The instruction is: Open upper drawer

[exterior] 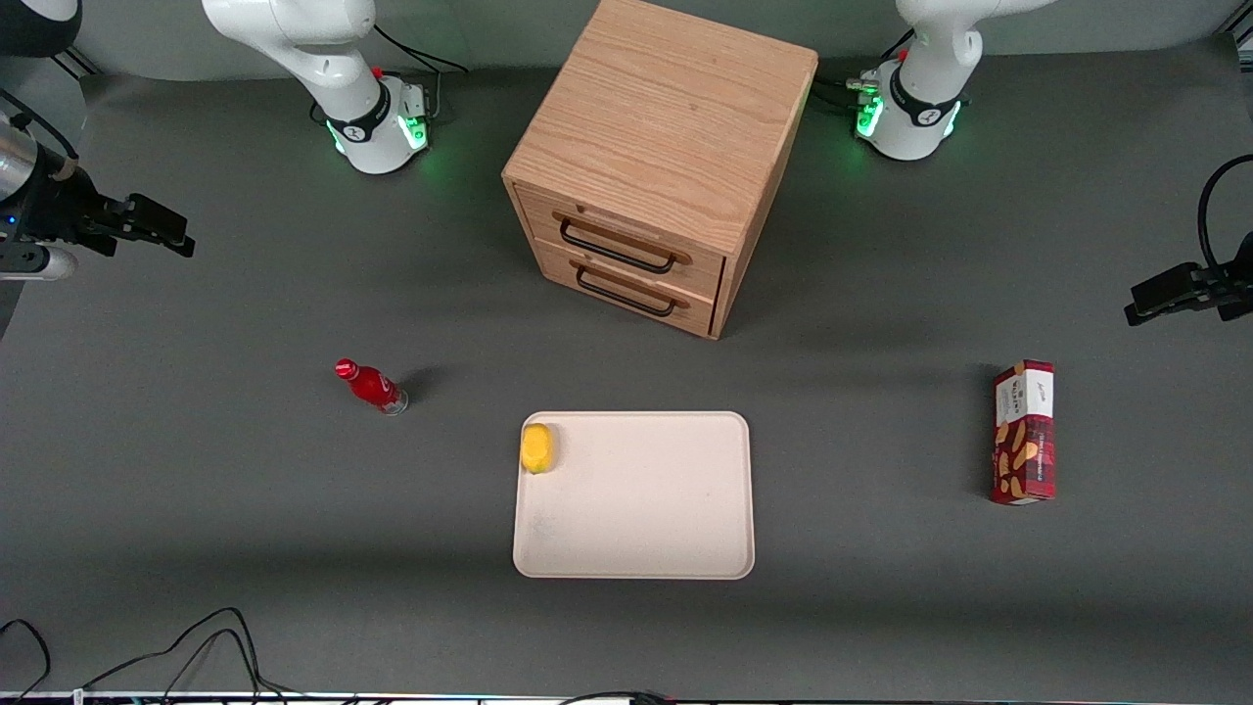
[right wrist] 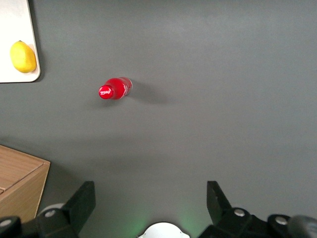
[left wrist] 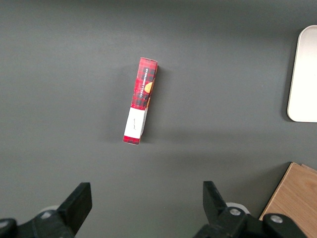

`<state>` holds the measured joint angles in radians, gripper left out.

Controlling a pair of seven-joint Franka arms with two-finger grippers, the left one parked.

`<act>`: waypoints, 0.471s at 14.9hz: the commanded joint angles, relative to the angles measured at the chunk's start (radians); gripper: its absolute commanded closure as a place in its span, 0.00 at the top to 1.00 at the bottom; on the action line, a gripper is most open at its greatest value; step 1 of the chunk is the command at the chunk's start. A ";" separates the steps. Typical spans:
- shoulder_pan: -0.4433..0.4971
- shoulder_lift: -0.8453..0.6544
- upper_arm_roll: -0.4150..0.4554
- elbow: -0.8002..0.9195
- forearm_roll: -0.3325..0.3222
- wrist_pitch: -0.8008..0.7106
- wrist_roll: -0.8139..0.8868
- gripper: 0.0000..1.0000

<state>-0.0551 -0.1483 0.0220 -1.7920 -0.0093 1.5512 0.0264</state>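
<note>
Two jaws (right wrist: 148, 208) of your right arm stand wide apart with nothing between them, high over bare worktop (right wrist: 223, 74) at the working arm's end. That looks like a rest pose: you have not yet made any approach to the cabinet (exterior: 666, 127).

Your target, the upper drawer (exterior: 626, 245), sits fully shut, flush with the cabinet front, just above the lower drawer (exterior: 626, 291). Its black handle (exterior: 617, 247) faces the front camera at a slant, because the cabinet is turned a little on the worktop. You will likely need to match that angle before you pull.

Nearer the camera than the cabinet lies a tray (exterior: 646, 529) with a lemon (exterior: 536, 447) at its corner. A red bottle (exterior: 372, 386) stands toward the working arm's end, a box (exterior: 1024, 433) toward the parked arm's end. All are well apart from the drawer's path, as far as you can judge.

From the wrist you see only one corner of the cabinet; the handle is out of view there. How much gap lies under the handle, you cannot tell.
</note>
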 commanded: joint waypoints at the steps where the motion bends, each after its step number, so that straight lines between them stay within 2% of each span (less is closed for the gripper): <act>1: -0.003 -0.027 0.006 -0.024 0.008 0.012 0.003 1.00; 7: 0.037 -0.014 0.038 0.054 0.048 -0.013 -0.026 1.00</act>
<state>-0.0371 -0.1575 0.0382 -1.7667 0.0204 1.5515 0.0196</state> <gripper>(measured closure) 0.000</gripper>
